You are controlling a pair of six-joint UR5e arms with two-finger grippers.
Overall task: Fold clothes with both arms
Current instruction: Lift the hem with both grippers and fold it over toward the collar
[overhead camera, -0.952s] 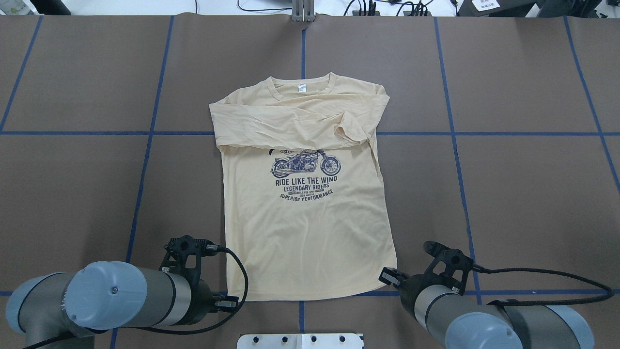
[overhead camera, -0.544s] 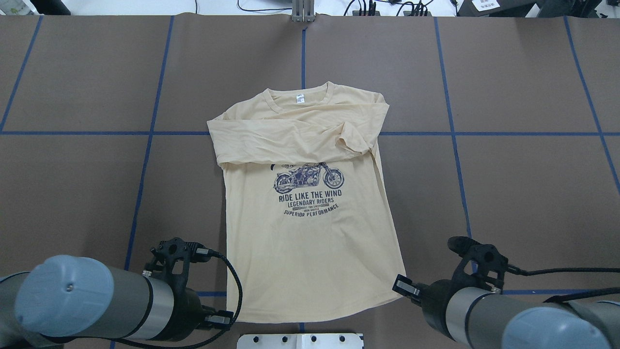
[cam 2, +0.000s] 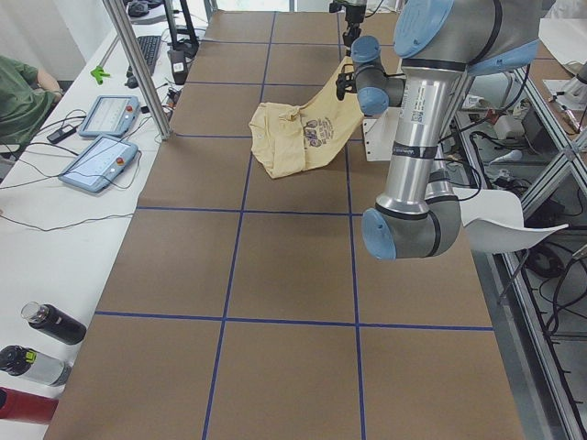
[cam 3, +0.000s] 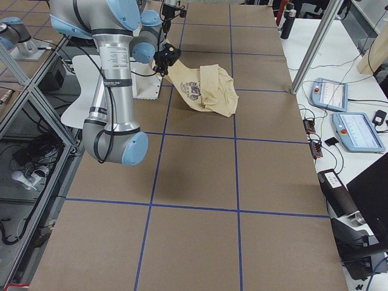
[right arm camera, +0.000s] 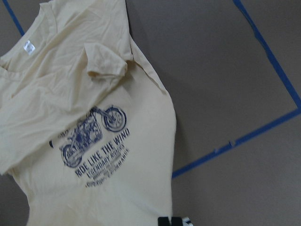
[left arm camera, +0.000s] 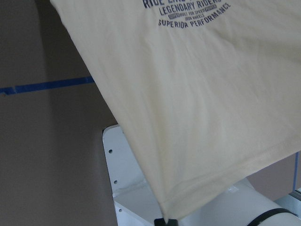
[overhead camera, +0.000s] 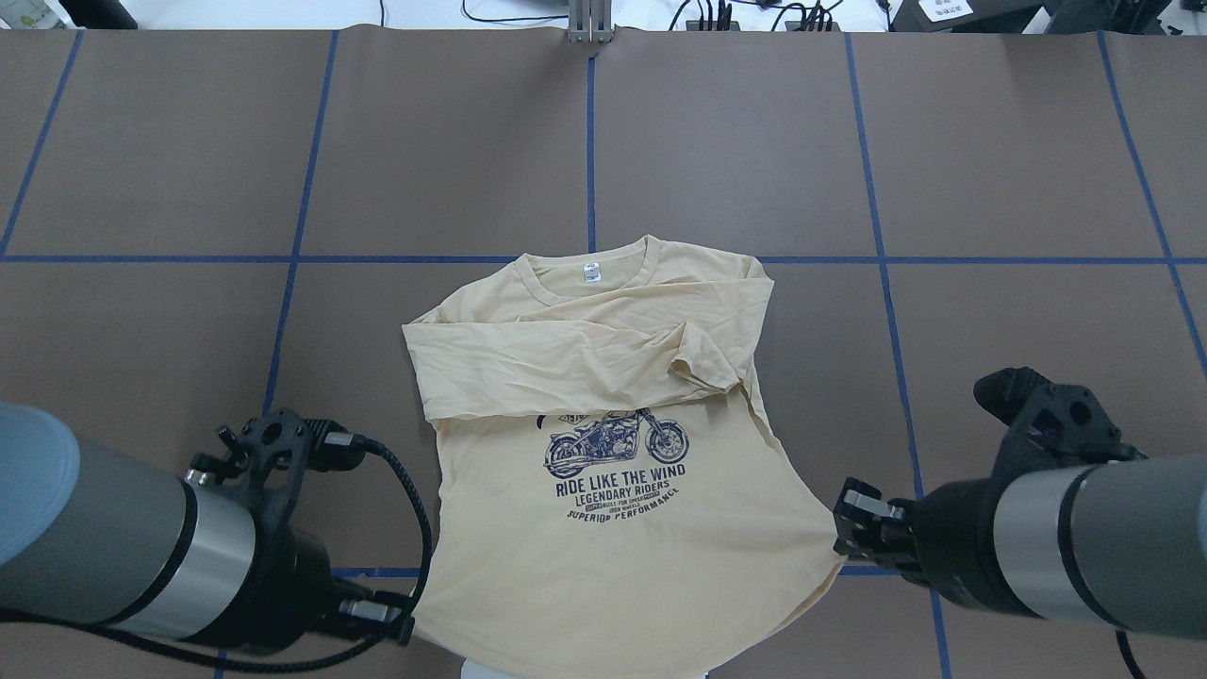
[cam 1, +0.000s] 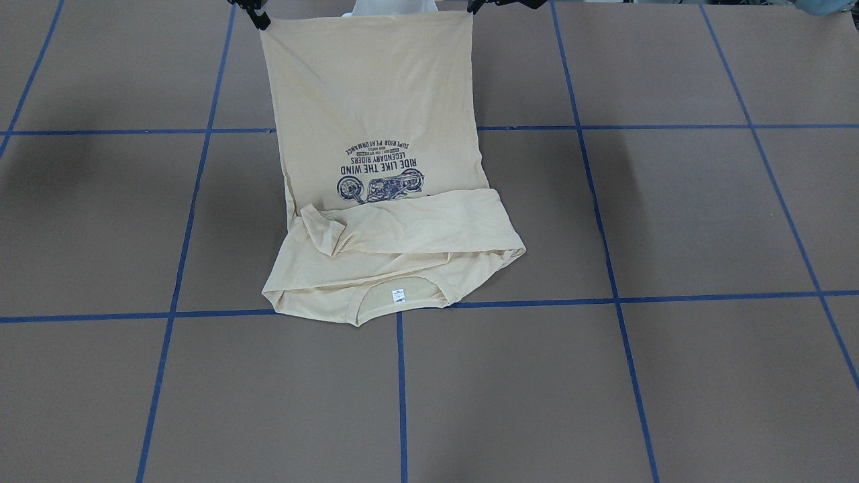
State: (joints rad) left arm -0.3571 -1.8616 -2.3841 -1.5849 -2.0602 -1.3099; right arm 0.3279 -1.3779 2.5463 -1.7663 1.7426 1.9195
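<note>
The left hand (overhead camera: 401,624) is pressed together on one corner of the T-shirt's (overhead camera: 613,556) hem; the right hand (overhead camera: 846,521) pinches the other corner. The hem runs taut between the two hands, held off the bench (overhead camera: 754,141). From the hands the fabric slopes away and down, print side up, to the collar end, which lies on the bench well ahead of both hands. The navy motorcycle print (overhead camera: 618,462) sits between the hands and the sleeves (overhead camera: 566,363), which are folded across the chest; one cuff (overhead camera: 702,363) lies toward the right hand's side. The small white neck label (overhead camera: 591,273) shows inside the collar, at the end farthest from the hands. The white pedestal (left arm camera: 127,183) lies below the corner held by the left hand; blue tape lines (overhead camera: 589,141) cross the bench.
</note>
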